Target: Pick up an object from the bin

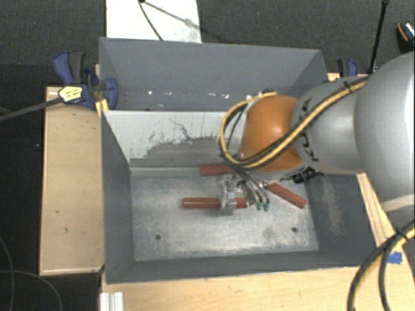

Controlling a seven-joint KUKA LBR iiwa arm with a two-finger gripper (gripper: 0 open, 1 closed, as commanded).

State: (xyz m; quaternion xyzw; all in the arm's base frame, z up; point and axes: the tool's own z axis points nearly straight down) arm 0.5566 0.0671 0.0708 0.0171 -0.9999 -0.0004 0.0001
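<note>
My gripper point(228, 198) is low in the middle of the bin, right on top of a long red-brown stick point(201, 203) that lies flat and runs left to right. The stick's left half pokes out to the left of the gripper, and a short piece of it passes under the gripper. A second red-brown stick point(213, 170) lies along the foot of the back wall, partly hidden by the arm. A third red-brown stick point(289, 197) lies slanted to the right of the gripper.
The arm, with its orange cover and looped cables, hangs over the right back part of the bin and hides the floor there. Bare floor lies to the left of the sticks and in front of them.
</note>
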